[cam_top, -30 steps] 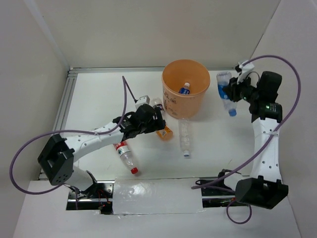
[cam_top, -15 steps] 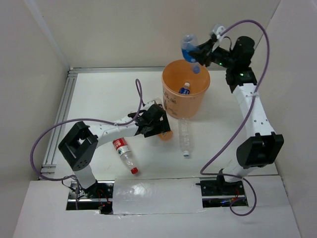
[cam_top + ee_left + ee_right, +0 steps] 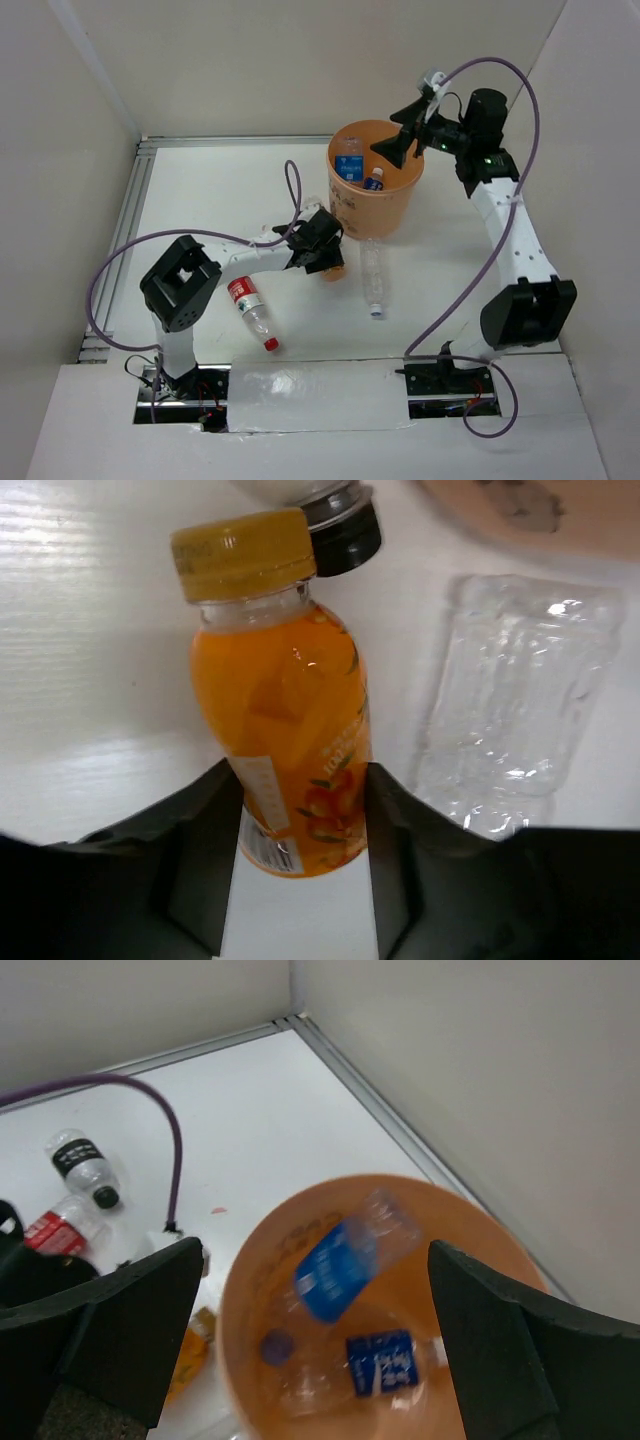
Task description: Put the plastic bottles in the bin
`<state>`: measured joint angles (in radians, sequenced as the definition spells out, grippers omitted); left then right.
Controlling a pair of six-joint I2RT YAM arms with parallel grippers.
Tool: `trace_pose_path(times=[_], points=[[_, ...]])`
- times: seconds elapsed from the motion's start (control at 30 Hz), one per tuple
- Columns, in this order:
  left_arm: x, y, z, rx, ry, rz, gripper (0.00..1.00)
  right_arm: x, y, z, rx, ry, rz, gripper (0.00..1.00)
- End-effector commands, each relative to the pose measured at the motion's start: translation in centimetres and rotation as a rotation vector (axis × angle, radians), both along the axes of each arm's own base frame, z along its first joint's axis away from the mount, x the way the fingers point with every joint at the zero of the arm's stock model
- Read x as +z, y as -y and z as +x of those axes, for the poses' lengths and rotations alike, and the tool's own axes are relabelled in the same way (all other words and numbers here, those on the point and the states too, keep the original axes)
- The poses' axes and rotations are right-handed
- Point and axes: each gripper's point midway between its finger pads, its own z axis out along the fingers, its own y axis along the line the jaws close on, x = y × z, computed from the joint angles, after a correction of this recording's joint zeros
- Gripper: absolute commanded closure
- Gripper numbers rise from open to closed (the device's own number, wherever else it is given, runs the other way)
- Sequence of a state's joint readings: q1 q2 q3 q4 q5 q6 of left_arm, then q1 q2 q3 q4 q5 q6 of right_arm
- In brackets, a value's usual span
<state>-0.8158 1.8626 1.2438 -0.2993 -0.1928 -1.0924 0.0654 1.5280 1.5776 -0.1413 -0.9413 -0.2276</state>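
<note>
The peach-orange bin (image 3: 345, 205) stands at the back middle, and two blue-labelled bottles (image 3: 352, 170) show inside it. My right gripper (image 3: 397, 132) hangs open above the bin (image 3: 240, 1290); one blue-labelled bottle (image 3: 345, 1260) is blurred below it inside the rim, over another (image 3: 385, 1360) at the bottom. My left gripper (image 3: 300, 772) is shut on the lower half of the orange bottle (image 3: 285, 720), which lies just in front of the bin (image 3: 540, 510). The orange bottle (image 3: 335, 271) peeks out beside the left gripper (image 3: 322, 255).
A clear unlabelled bottle (image 3: 373, 278) lies right of the orange one, also in the left wrist view (image 3: 520, 700). A red-labelled bottle (image 3: 250, 305) lies front left. A black-and-white labelled bottle (image 3: 85, 1165) lies left of the bin. White walls close the back and sides.
The right gripper swung over the bin and opened; its blue-labelled bottle dropped inside. The left gripper closed on the orange bottle.
</note>
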Motion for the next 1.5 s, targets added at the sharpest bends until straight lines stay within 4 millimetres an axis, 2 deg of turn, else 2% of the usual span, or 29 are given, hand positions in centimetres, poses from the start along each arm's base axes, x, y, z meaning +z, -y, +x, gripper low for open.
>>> trace_pose_path(times=[0.0,0.03,0.1,0.13,0.17,0.27,0.3,0.33,0.43,0.47,0.5,0.53,0.57,0.6,0.67,0.7,0.73,0.83,0.9,0.93,0.97,1.03,1.07,1.2,1.23,1.33,1.4,1.43,1.47], points=[[-1.1,-0.4,0.1,0.000,-0.005,0.022,0.49,1.2,1.7,-4.9,-0.005,-0.055,0.016,0.00],[-0.9,-0.3,-0.2,-0.007,-0.004,0.006,0.67,0.9,2.1,-6.6,-0.004,-0.066,0.018,0.00],[0.3,-0.8,-1.3,-0.029,0.015,-0.003,0.82,0.6,4.1,-7.7,-0.054,-0.086,0.023,0.00],[1.2,-0.8,-2.1,-0.057,0.044,0.013,0.89,0.1,4.7,-9.2,-0.079,-0.129,0.033,0.11],[3.5,-1.3,-3.0,-0.070,0.095,0.004,0.97,-1.3,6.1,-10.2,-0.132,-0.196,0.032,0.23],[8.5,-2.2,-3.4,-0.098,0.226,-0.033,0.98,-4.5,7.2,-11.6,-0.197,-0.301,0.002,0.70],[10.4,-2.1,-3.8,-0.121,0.266,-0.058,0.98,-5.7,7.5,-12.0,-0.217,-0.332,-0.015,0.73],[14.1,-2.5,-3.7,-0.122,0.360,-0.110,0.99,-7.3,7.4,-13.0,-0.212,-0.389,-0.024,0.73],[21.2,-2.3,-2.9,-0.156,0.545,-0.175,1.00,-11.6,7.2,-14.9,-0.198,-0.510,-0.038,0.61],[24.9,-2.4,-2.3,-0.153,0.629,-0.188,1.00,-13.1,7.1,-15.4,-0.196,-0.548,-0.036,0.53],[27.1,-2.4,-1.9,-0.144,0.679,-0.201,1.00,-14.0,7.0,-15.7,-0.197,-0.582,-0.030,0.44],[28.7,-2.5,-1.0,-0.120,0.730,-0.192,0.97,-14.5,6.8,-15.7,-0.200,-0.621,0.003,0.23],[29.6,-2.2,-0.1,-0.125,0.775,-0.164,0.95,-15.9,7.1,-15.5,-0.219,-0.664,-0.005,0.19],[32.1,-1.8,0.6,-0.109,0.834,-0.185,0.93,-16.5,7.2,-15.3,-0.214,-0.683,-0.013,0.18],[34.9,-1.3,3.0,-0.068,0.922,-0.214,0.92,-16.9,6.9,-14.7,-0.196,-0.700,-0.008,0.11],[35.7,-1.0,3.9,-0.063,0.950,-0.212,0.91,-18.6,6.8,-14.2,-0.210,-0.782,-0.016,0.07],[36.6,0.5,5.2,-0.061,0.974,-0.220,0.89,-19.2,6.2,-14.4,-0.175,-0.811,-0.042,0.00],[37.9,4.0,8.4,-0.070,1.029,-0.210,0.82,-21.9,5.9,-14.3,-0.176,-0.954,-0.056,0.00],[37.1,5.6,10.0,-0.096,1.038,-0.162,0.75,-22.9,5.4,-13.6,-0.197,-1.018,-0.013,0.00],[37.5,6.3,11.6,-0.074,1.040,-0.149,0.62,-23.5,4.6,-13.5,-0.185,-1.057,-0.010,0.00],[35.6,7.1,12.3,-0.085,1.016,-0.127,0.62,-23.6,4.6,-13.5,-0.185,-1.058,-0.010,0.00],[34.5,7.6,13.1,-0.097,0.997,-0.082,0.41,-24.2,3.8,-13.5,-0.175,-1.109,0.028,0.00],[33.8,7.8,13.4,-0.093,0.989,-0.069,0.26,-24.9,3.8,-13.6,-0.181,-1.134,0.038,0.00],[32.9,7.2,13.5,-0.088,0.970,-0.057,0.03,-26.8,3.0,-14.6,-0.210,-1.186,0.116,0.00],[33.2,6.8,13.4,-0.079,0.971,-0.052,0.03,-28.1,2.3,-16.0,-0.202,-1.235,0.117,0.00],[34.4,5.3,12.3,-0.064,0.980,-0.054,0.01,-31.1,2.2,-16.9,-0.314,-1.320,0.121,0.00],[34.5,3.7,11.4,-0.049,0.973,-0.035,0.01,-31.7,2.7,-15.9,-0.376,-1.279,0.136,0.00],[34.6,3.2,10.9,-0.042,0.970,-0.046,0.00,-32.5,2.2,-16.5,-0.376,-1.282,0.117,0.00],[34.1,1.5,9.8,-0.034,0.963,-0.030,0.00,-32.9,2.4,-16.1,-0.416,-1.247,0.102,0.00]])
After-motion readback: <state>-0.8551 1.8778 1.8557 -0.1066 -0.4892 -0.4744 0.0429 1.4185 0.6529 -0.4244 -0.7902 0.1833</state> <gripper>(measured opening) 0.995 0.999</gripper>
